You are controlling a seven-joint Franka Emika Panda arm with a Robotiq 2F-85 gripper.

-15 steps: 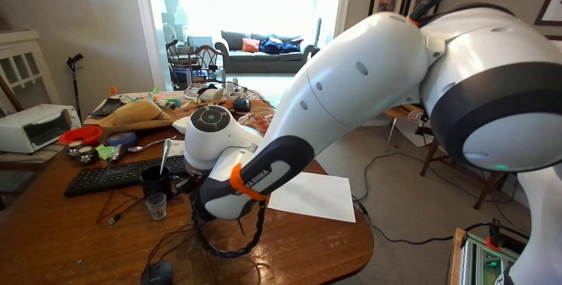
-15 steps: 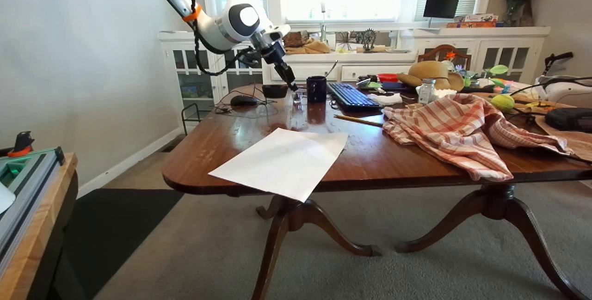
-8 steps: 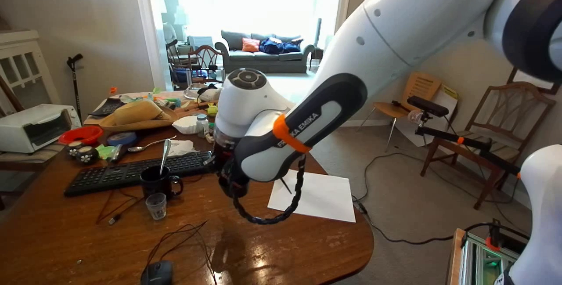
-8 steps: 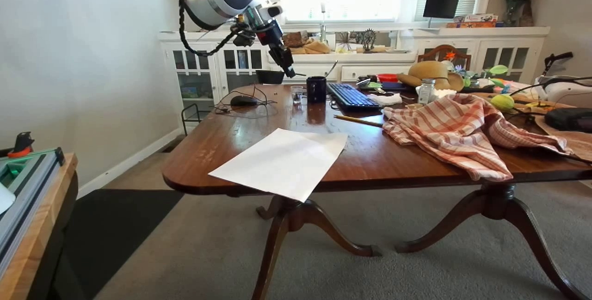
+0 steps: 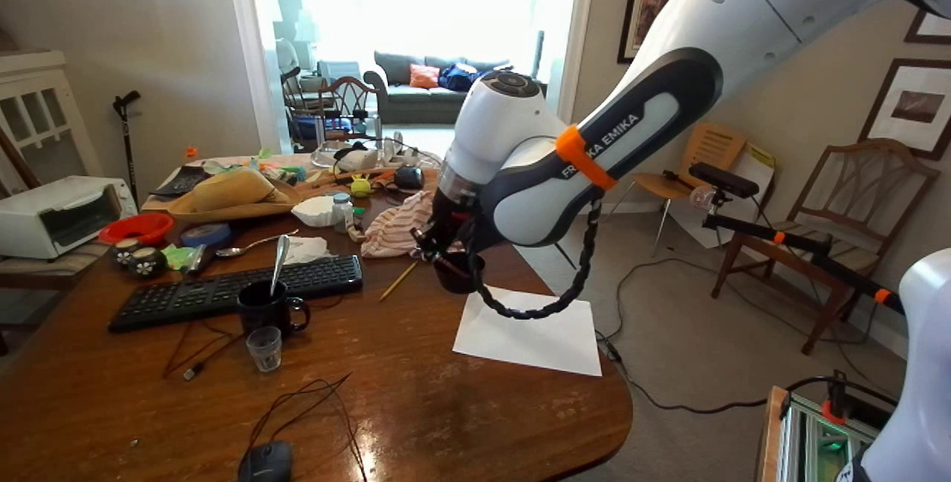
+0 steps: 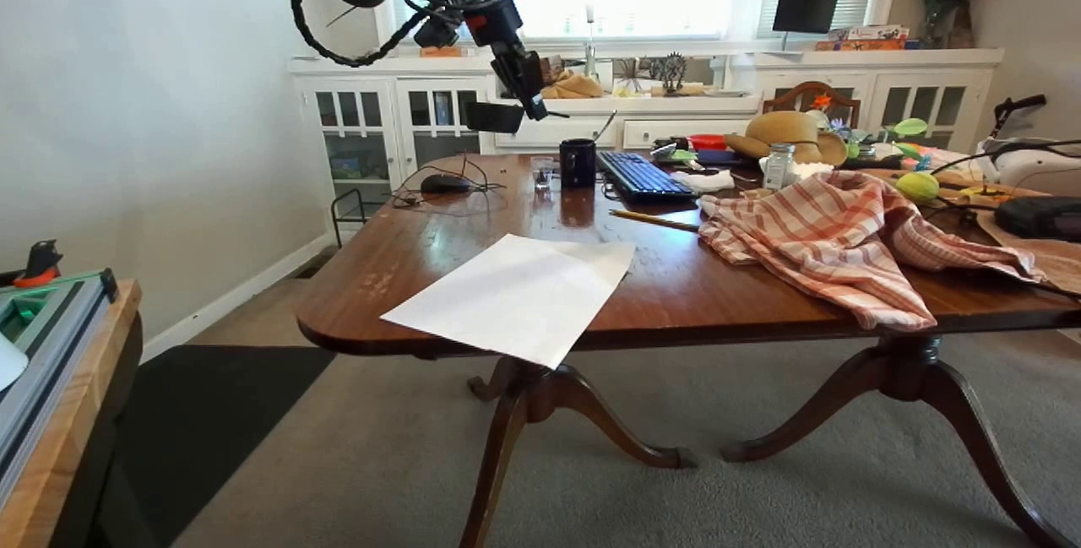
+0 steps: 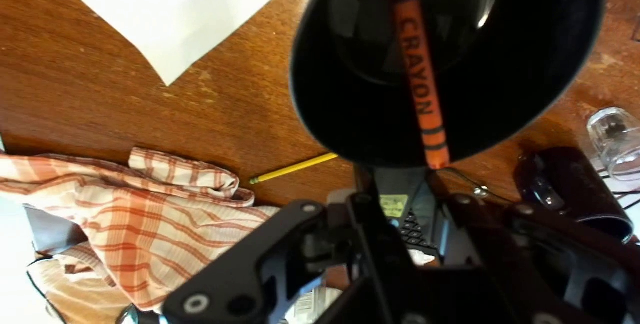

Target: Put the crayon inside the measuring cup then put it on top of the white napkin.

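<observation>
Arm (image 5: 732, 29) slopes from upper right toward lower left in an exterior view. Wrist (image 5: 494, 122) bent, its end turned downward. Claw (image 6: 535, 114) slanted, aimed down; fingers (image 7: 374, 234) clamped in a grip, extending up from wrist view's lower edge.

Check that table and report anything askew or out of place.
The white napkin sits askew: in both exterior views one corner juts past the edge of the table, unsupported, odd for the spot where the measuring cup should go. I see no spill.

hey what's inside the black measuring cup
An orange crayon leans in the measuring cup, one end at the rim, hiding a strip of the interior. Its other end is out of view.
</observation>
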